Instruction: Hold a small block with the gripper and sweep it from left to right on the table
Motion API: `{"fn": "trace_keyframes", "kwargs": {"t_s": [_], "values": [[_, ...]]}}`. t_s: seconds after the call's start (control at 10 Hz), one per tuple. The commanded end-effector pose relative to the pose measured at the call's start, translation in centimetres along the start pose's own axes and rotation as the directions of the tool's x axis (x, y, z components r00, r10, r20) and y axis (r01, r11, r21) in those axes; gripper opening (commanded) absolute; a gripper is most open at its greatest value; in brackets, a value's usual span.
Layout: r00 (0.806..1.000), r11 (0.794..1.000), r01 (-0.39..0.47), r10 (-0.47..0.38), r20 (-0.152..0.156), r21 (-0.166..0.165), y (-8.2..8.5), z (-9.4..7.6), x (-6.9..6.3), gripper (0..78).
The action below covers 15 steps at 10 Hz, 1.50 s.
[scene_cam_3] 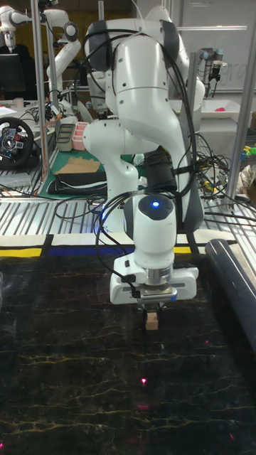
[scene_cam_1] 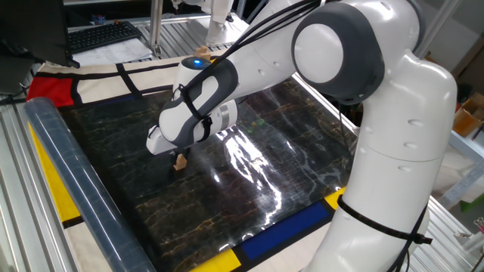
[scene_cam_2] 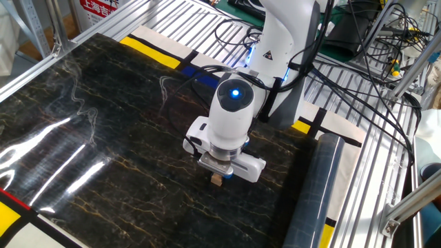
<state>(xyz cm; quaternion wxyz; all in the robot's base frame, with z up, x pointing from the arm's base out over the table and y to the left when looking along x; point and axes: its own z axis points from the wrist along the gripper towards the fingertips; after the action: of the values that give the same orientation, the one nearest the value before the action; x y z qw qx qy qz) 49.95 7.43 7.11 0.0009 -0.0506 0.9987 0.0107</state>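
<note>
Where cables trail behind, the table (scene_cam_2: 103, 138) gleams.

A slatted aluminium frame (scene_cam_2: 386, 172) is seen around the work surface, with black cables (scene_cam_2: 372, 41) strewn across it. A clear plastic roll (scene_cam_1: 76, 196) is laid along one edge. Further back, a second white robot arm (scene_cam_3: 60, 39) is mounted, a steering wheel controller (scene_cam_3: 16, 142) and flat cardboard (scene_cam_3: 75, 167) are placed on a bench, and a keyboard (scene_cam_1: 102, 34) is visible.
</note>
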Motion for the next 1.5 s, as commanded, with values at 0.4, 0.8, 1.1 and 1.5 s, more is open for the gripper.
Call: {"fn": "trace_keyframes", "kwargs": {"t_s": [0.4,0.8,1.1,1.5], "values": [[0.999,1.0,-0.021,0.021,-0.049,-0.003,-1.1,-2.2,1.5,1.2],[0.998,0.999,-0.027,0.028,-0.062,0.017,-1.0,-4.1,2.1,1.2],[0.998,1.0,-0.026,0.027,-0.061,0.016,-1.0,-4.1,2.1,1.2],[0.999,1.0,-0.026,0.026,-0.048,0.013,-0.2,-1.6,1.7,1.2]]}}
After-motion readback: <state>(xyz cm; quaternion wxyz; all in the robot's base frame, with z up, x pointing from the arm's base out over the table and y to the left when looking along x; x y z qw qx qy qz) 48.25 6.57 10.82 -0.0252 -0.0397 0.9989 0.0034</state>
